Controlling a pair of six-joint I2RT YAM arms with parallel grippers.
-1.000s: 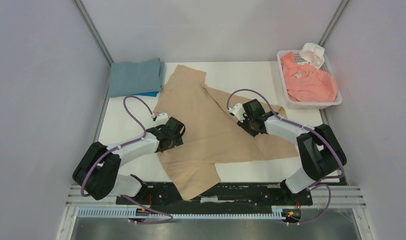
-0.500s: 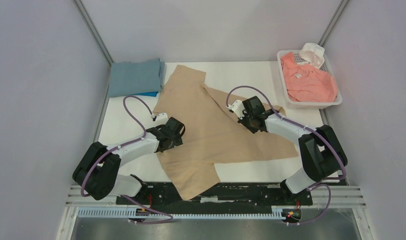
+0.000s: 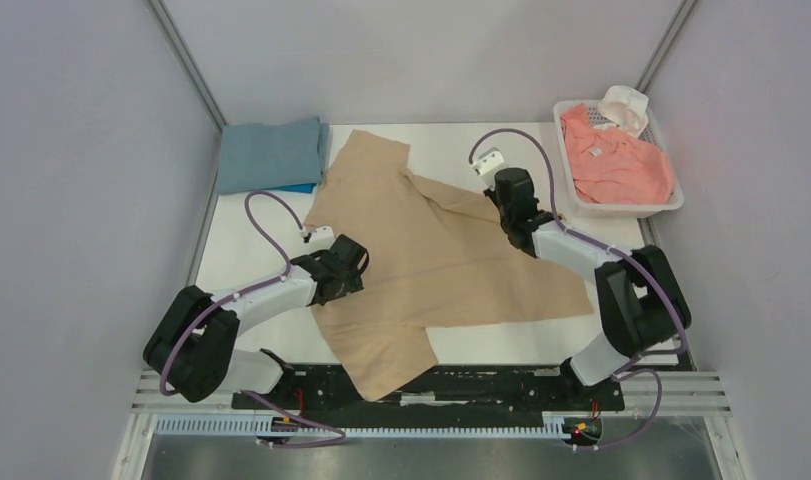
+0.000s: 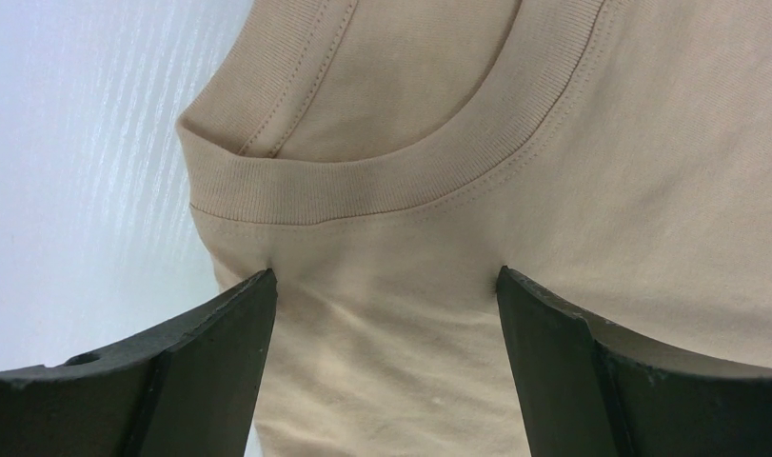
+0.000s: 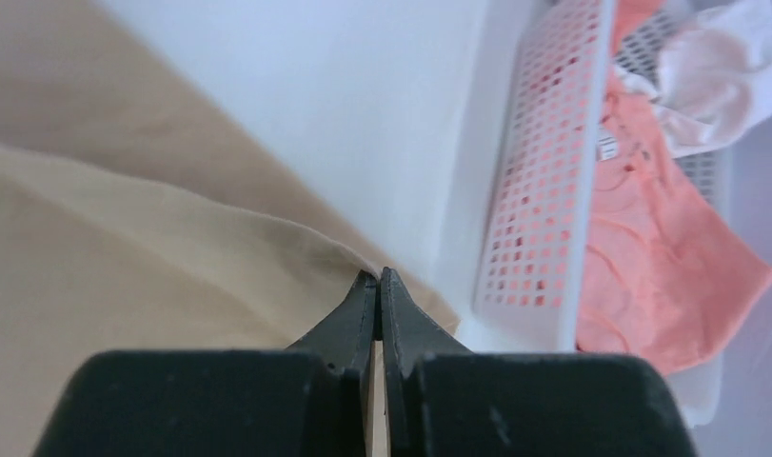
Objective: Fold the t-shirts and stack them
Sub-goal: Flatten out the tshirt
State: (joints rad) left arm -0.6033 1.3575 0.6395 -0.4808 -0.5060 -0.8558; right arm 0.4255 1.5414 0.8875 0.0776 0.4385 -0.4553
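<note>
A tan t-shirt (image 3: 431, 270) lies spread across the middle of the table, one sleeve hanging over the near edge. My left gripper (image 3: 351, 265) is open and low over its left side. In the left wrist view the fingers (image 4: 220, 352) straddle the cloth just below the ribbed collar (image 4: 363, 181). My right gripper (image 3: 508, 205) is shut on a fold of the tan t-shirt (image 5: 125, 248) near its back right edge, fingertips pinched together (image 5: 379, 276). A folded grey-blue t-shirt (image 3: 271, 152) lies at the back left on a bright blue one (image 3: 296, 187).
A white perforated basket (image 3: 631, 208) stands at the back right, holding a salmon-pink t-shirt (image 3: 616, 160) and a white cloth (image 3: 623, 105). In the right wrist view the basket (image 5: 539, 190) is close to the right of my fingers. Grey walls enclose the table.
My right gripper has moved toward the back right, nearer the basket, drawing the tan cloth with it. The left gripper has barely moved.
</note>
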